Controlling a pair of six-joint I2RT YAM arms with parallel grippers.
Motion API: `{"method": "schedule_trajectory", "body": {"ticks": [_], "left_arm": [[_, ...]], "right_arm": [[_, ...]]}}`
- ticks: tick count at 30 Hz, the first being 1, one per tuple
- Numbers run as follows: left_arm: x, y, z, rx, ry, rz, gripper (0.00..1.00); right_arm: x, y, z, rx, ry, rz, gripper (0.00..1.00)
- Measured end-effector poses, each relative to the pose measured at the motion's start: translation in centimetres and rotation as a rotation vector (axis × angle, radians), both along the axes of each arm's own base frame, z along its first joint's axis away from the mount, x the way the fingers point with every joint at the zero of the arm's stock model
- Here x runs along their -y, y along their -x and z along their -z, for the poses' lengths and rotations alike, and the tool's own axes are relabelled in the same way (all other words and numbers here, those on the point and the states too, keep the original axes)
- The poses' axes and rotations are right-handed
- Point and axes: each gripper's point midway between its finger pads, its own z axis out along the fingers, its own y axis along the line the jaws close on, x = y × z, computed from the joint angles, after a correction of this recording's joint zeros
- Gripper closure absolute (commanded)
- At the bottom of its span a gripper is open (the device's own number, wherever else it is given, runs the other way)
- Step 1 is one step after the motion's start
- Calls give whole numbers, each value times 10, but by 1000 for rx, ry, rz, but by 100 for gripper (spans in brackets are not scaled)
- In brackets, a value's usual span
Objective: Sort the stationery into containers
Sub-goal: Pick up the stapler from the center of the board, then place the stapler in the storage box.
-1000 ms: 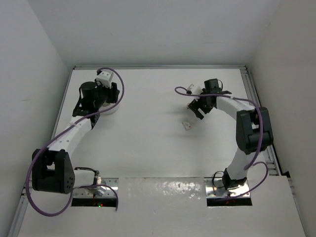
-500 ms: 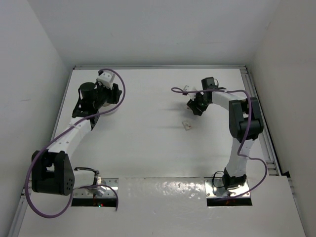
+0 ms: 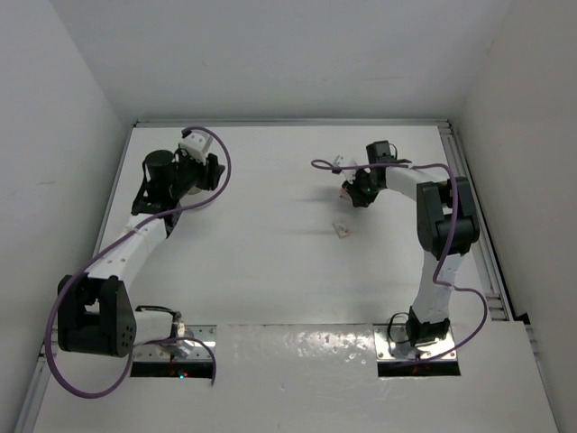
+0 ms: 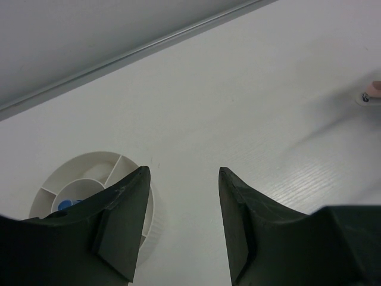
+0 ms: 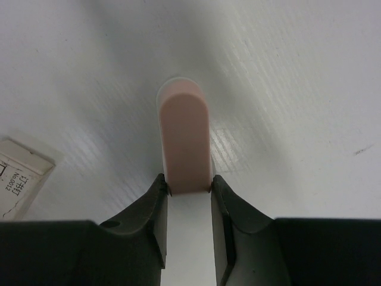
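The pink stapler (image 5: 184, 143) lies on the table at the far right, its near end pinched between the fingertips of my right gripper (image 5: 189, 186), which is shut on it. A clear rounded rim (image 5: 174, 81) peeks out behind the stapler's far end. From above, the right gripper (image 3: 353, 192) points down at that spot. My left gripper (image 4: 183, 170) hangs open and empty just right of the round white bowl (image 4: 89, 173). The bowl has dividers and something blue (image 4: 65, 204) inside.
A small white labelled block (image 5: 18, 179) lies left of the stapler, and shows from above as a small block (image 3: 342, 229) near the table's middle. White walls enclose the table; a rail runs along the right edge (image 3: 469, 180).
My right gripper has shifted slightly left and away and its jaws have closed onto the pink stapler. The left arm has barely moved.
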Motion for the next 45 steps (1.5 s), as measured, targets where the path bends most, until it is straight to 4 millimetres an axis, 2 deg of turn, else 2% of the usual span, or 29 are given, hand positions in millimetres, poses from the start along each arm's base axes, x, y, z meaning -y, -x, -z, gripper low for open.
{"method": "schedule_trajectory", "body": {"ticks": [4, 5, 6, 9, 15, 17, 18, 20, 21, 24, 27, 28, 30, 31, 33, 34, 36, 38, 41, 43, 45], "left_arm": [[6, 2, 0, 5, -4, 36, 52], [7, 2, 0, 5, -4, 40, 52], [7, 3, -1, 6, -5, 44, 52], [9, 3, -1, 7, -6, 52, 52], [9, 3, -1, 14, -18, 59, 52], [9, 3, -1, 15, -20, 60, 52], [9, 3, -1, 15, -20, 60, 52], [9, 3, -1, 16, -23, 60, 52], [9, 3, -1, 16, -23, 60, 52], [9, 3, -1, 18, -26, 65, 52], [16, 7, -1, 26, -33, 117, 42], [21, 10, -1, 29, -37, 155, 35], [34, 19, 0, 39, -47, 264, 31], [43, 27, 1, 42, -48, 335, 27], [59, 44, 3, 53, -56, 485, 26], [69, 55, 3, 62, -53, 576, 26], [79, 66, 2, 72, -45, 661, 23], [87, 75, 2, 76, -39, 724, 22], [93, 84, 2, 82, -35, 780, 21], [95, 87, 2, 82, -37, 797, 22], [95, 88, 3, 79, -42, 803, 26]], "right_arm": [[-2, -1, -1, 5, 2, -12, 100], [-3, 0, -1, 6, 0, -14, 96], [-4, -1, -1, 7, 0, -16, 83], [-10, 1, -1, 2, -8, -23, 54], [-21, -6, -1, -1, -23, -36, 52], [-24, -7, 0, -3, -34, -37, 59], [-25, -8, 0, -4, -38, -35, 72], [-26, -8, 0, -3, -40, -34, 89], [-26, -8, 0, -3, -43, -30, 100], [-26, -8, -1, -5, -48, -25, 100], [-27, -6, -4, -6, -48, -31, 100], [-28, -5, -8, -1, -51, -33, 100], [-35, -1, -24, 29, -67, -50, 100], [-41, 0, -39, 61, -79, -65, 100], [-67, 3, -79, 163, -125, -123, 100], [-86, 6, -103, 233, -159, -166, 100], [-130, 19, -150, 359, -240, -275, 100], [-174, 37, -186, 449, -327, -382, 100], [-230, 66, -213, 504, -453, -513, 100], [-253, 81, -213, 498, -510, -563, 100], [-267, 89, -208, 483, -540, -589, 100]]}}
